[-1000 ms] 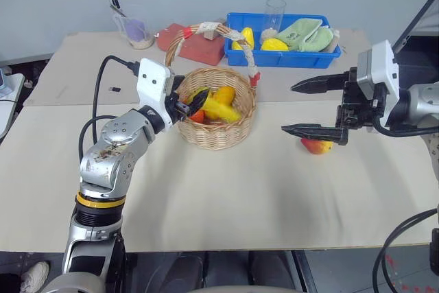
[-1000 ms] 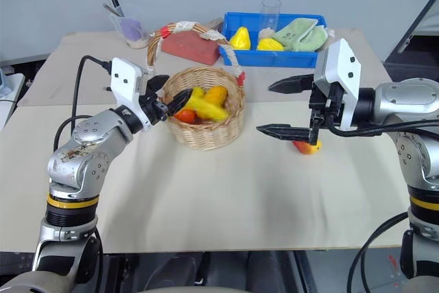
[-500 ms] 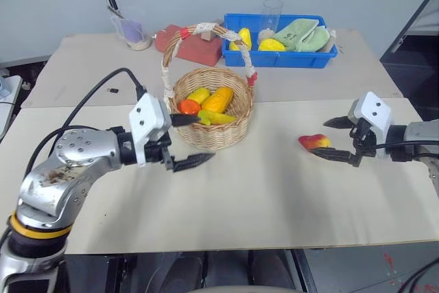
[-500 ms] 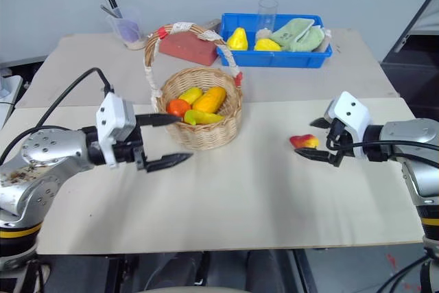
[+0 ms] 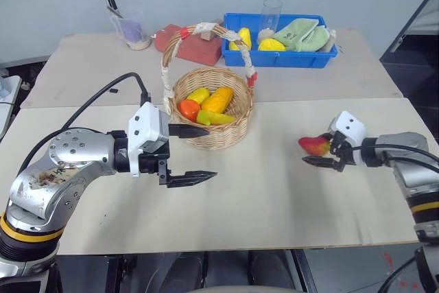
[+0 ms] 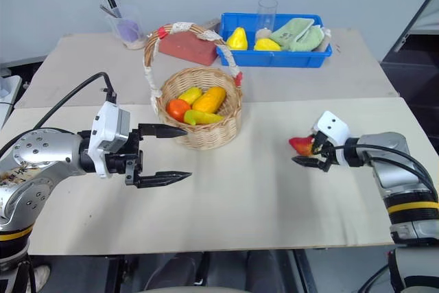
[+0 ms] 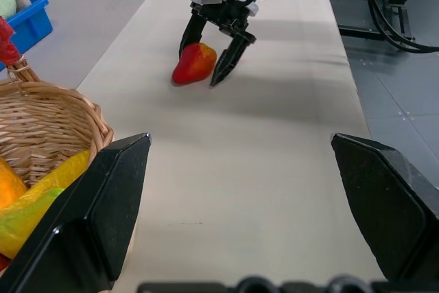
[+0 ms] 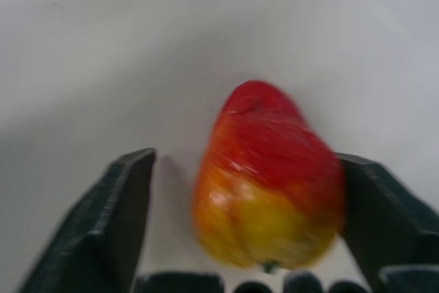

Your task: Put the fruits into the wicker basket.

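The small red-and-yellow pear-shaped fruit [image 5: 313, 145] lies on the table at the right. My right gripper [image 5: 318, 151] is down at the table with one black finger on either side of it. The right wrist view shows the fruit [image 8: 271, 169] between the fingers [image 8: 123, 217], with a gap on one side. The wicker basket [image 5: 216, 138] stands mid-table and holds the yellow banana [image 5: 219, 119] among other toy fruits. My left gripper [image 5: 194, 154] hangs open and empty just in front of the basket, pointing right.
A blue plastic bin [image 5: 274, 64] at the back holds yellow fruits, a green cloth and a clear glass. A red block [image 5: 202, 47] and a plastic cup [image 5: 134, 32] stand behind the basket. A black cable loops over my left arm.
My left gripper drew back out of the basket and turned to the right, empty. My right gripper came down to the table and narrowed its fingers around the red-and-yellow fruit.
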Robot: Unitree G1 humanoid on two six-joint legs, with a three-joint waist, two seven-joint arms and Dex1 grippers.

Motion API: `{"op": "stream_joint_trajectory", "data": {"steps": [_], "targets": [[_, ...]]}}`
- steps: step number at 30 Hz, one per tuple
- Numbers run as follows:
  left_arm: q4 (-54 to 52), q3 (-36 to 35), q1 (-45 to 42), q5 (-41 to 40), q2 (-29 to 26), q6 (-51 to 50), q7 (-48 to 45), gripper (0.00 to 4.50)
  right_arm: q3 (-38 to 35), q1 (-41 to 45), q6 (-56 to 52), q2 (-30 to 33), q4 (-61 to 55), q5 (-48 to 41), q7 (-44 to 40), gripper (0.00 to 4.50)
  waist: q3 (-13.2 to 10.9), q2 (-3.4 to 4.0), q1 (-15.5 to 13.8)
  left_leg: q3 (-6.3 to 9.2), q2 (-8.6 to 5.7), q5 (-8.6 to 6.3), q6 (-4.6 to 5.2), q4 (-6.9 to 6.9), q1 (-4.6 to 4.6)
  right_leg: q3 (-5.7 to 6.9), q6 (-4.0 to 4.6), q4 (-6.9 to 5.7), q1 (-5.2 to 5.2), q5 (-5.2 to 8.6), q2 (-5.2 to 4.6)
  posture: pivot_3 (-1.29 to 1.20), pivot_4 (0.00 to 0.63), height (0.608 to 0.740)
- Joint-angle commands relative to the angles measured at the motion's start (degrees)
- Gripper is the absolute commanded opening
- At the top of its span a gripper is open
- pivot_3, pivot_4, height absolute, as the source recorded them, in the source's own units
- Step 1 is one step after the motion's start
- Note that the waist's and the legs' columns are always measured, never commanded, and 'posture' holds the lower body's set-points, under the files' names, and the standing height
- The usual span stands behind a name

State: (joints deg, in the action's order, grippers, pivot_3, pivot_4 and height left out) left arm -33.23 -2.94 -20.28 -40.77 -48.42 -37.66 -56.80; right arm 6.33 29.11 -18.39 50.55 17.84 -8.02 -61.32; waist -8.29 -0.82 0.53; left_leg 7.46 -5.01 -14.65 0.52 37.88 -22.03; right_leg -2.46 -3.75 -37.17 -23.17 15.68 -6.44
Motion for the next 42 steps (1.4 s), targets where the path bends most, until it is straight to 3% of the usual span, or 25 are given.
{"op": "stream_joint_trajectory", "data": {"steps": [1,4,7,10,12,16,21,24,27,30,31,37,42], "targets": [[-1.61,-1.97,0.22,-0.14,-0.80,0.81,0.57,4.50,-1.41,1.53,1.87,-0.02,0.53,0.30,-0.49,2.61,0.00,0.00,0.01,0.00,0.00,0.00,0.00,0.00,0.00,0.00,0.00,0.00,0.00,0.00,0.00,0.00,0.150,0.740],[-1.91,-2.96,1.38,-0.52,-0.64,1.02,0.79,4.50,-1.69,1.57,1.50,0.15,-0.42,-0.23,-1.30,1.86,0.00,0.00,0.02,0.00,0.00,-0.01,0.01,0.00,0.00,0.00,0.00,0.00,0.00,0.00,0.00,0.00,0.150,0.740],[-2.11,-5.91,4.29,-1.51,-0.43,1.76,0.82,4.50,-2.46,0.59,-0.80,1.25,-5.58,-2.35,-3.79,1.86,0.00,0.01,0.15,0.00,0.01,-0.01,0.01,0.00,0.00,-0.01,0.00,-0.01,-0.01,0.00,0.00,0.00,0.150,0.740],[-1.99,-11.45,9.84,-1.20,0.14,3.54,1.25,4.50,-3.86,-0.05,-9.98,1.59,-20.32,-9.39,-6.17,1.86,0.01,0.04,0.41,0.00,0.05,-0.01,0.02,-0.01,-0.01,-0.01,0.00,-0.02,-0.05,0.00,0.01,0.00,0.150,0.740],[-2.04,-14.78,13.07,-1.06,1.07,3.37,3.80,4.50,-4.11,2.12,-16.96,-1.83,-30.25,-14.82,-3.23,1.86,0.00,0.05,0.71,0.01,0.10,-0.03,0.03,-0.03,0.02,-0.05,0.00,-0.01,-0.10,0.00,0.06,0.00,0.150,0.740],[-2.98,-18.01,15.67,-2.48,4.05,2.46,9.50,4.50,-3.48,6.99,-24.87,-9.52,-37.69,-19.00,4.55,1.86,0.00,0.04,0.13,0.02,0.20,-0.16,0.23,-0.03,0.13,-0.04,0.05,0.00,-0.05,-0.03,0.13,0.00,0.150,0.740],[-4.54,-19.94,19.93,-1.97,4.13,3.52,10.99,4.50,0.79,16.72,-24.51,-24.73,-29.52,-14.05,17.79,1.85,0.02,0.02,-0.23,0.02,-0.02,-0.12,0.16,-0.02,0.12,-0.07,0.04,-0.01,-0.09,-0.05,-0.05,0.00,0.150,0.740],[-4.78,-19.84,19.59,-2.43,4.07,3.66,11.92,4.50,2.44,18.56,-21.15,-28.14,-24.07,-9.64,21.64,1.85,0.02,0.02,-0.75,0.05,-0.01,0.02,-0.08,-0.04,0.10,0.01,0.07,-0.05,-0.16,-0.07,-0.03,0.00,0.150,0.740],[-5.25,-19.77,19.73,-2.60,4.04,3.74,12.53,4.50,3.01,19.21,-19.30,-30.36,-21.79,-8.21,23.27,3.30,0.03,0.01,-0.80,0.05,-0.08,0.07,-0.17,-0.03,0.05,0.01,0.04,-0.04,-0.18,-0.09,-0.09,0.00,0.150,0.740],[-5.31,-19.78,19.90,-2.49,4.02,3.97,13.07,4.50,3.18,18.84,-18.59,-30.95,-21.74,-7.30,23.69,4.28,0.03,0.01,-0.18,0.03,-0.07,0.08,-0.19,-0.03,-0.08,-0.02,0.03,-0.10,-0.38,-0.10,-0.07,0.00,0.150,0.740],[-5.28,-19.84,19.88,-2.59,4.00,3.96,13.19,4.50,3.12,18.42,-18.53,-31.00,-22.47,-7.36,23.64,4.42,0.04,-0.01,0.07,0.03,-0.06,0.10,-0.22,-0.03,-0.12,-0.02,0.04,-0.24,-0.49,-0.11,-0.06,0.00,0.150,0.740],[-4.20,-19.52,19.36,-2.30,3.69,4.29,12.96,4.50,1.99,15.93,-20.87,-28.95,-29.50,-11.07,19.77,4.42,0.04,-0.01,0.64,-0.06,-0.03,0.15,-0.29,-0.04,-0.24,-0.02,0.10,-0.80,-0.99,-0.13,-0.05,0.00,0.150,0.740],[-3.31,-18.50,18.56,-1.58,3.53,4.81,12.21,4.50,-1.11,10.75,-24.20,-21.71,-39.07,-18.96,12.22,4.42,0.04,-0.01,0.15,-0.06,-0.03,0.01,-0.06,-0.03,-0.24,0.01,0.10,-0.75,-0.95,-0.13,-0.07,0.00,0.150,0.740]]}}
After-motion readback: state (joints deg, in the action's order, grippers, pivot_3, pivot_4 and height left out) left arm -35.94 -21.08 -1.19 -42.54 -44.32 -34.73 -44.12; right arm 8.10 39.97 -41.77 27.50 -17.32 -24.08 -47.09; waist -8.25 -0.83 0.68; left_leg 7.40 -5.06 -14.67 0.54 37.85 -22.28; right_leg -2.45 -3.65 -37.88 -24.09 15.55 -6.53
